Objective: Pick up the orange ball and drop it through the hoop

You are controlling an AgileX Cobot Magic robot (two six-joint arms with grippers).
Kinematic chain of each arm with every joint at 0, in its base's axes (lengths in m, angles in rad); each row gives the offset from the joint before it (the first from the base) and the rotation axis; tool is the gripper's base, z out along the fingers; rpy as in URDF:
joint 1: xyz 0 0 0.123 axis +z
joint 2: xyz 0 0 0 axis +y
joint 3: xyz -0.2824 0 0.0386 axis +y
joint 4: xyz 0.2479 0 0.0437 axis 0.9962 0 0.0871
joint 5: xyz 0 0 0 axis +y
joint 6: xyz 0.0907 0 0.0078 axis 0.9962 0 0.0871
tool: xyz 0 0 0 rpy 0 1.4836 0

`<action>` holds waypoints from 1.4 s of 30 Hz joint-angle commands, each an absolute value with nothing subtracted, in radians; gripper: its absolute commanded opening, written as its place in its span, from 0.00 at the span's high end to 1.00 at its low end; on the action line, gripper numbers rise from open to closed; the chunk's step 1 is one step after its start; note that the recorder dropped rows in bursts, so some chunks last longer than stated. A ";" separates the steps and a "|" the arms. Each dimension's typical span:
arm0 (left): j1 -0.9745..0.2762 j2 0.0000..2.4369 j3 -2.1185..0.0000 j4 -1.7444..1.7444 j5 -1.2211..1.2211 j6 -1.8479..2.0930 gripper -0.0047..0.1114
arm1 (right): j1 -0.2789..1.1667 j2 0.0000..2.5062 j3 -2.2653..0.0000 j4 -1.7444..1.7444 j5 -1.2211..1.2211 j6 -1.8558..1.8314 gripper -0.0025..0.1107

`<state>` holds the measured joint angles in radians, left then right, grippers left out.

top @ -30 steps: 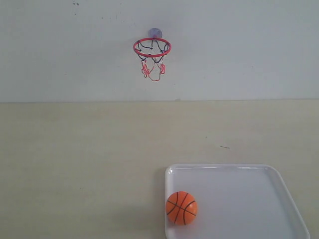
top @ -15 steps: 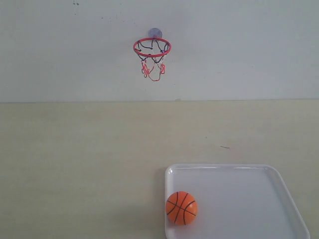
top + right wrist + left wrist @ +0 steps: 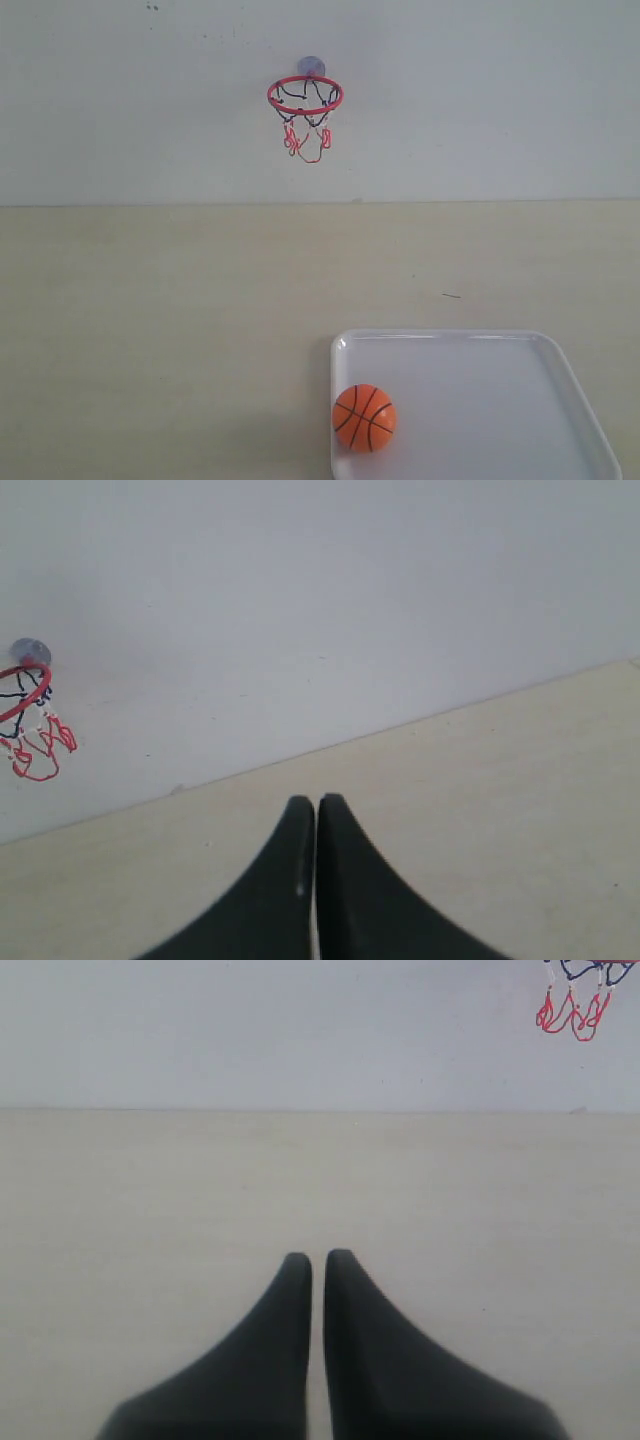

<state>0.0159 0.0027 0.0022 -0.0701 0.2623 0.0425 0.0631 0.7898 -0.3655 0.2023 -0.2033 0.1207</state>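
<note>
Not started, I'd say — orange ball [image 3: 364, 418] sits in the tray's [image 3: 450, 334] near-left corner, hoop [image 3: 305, 96] on the far wall [image 3: 500, 100], left gripper [image 3: 317, 1257] and right gripper [image 3: 316, 800] both clenched empty — pick and drop left to do.

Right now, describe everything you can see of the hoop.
The hoop is a miniature basketball hoop: a thin red ring, roughly level, with a slack string net hanging below, black near the ring and red at its bottom loops. A bluish suction cup behind the ring fixes it to the pale wall, above the table. Nothing is inside it.
</note>
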 commanded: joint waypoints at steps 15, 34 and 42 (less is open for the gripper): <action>0.019 0.000 0.000 -0.079 0.255 0.047 0.92 | 0.443 1.236 -0.755 -0.033 0.352 -0.174 0.98; 0.019 0.000 0.000 -0.079 0.255 0.047 0.92 | 0.550 1.625 -1.172 0.168 0.909 -0.208 0.42; 0.019 0.000 0.000 -0.079 0.255 0.047 0.92 | 0.607 1.720 -1.212 0.165 0.905 -0.140 0.38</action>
<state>0.0159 0.0027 0.0022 -0.0701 0.2623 0.0425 0.5879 1.6872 -1.1847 0.1664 0.8998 -0.1597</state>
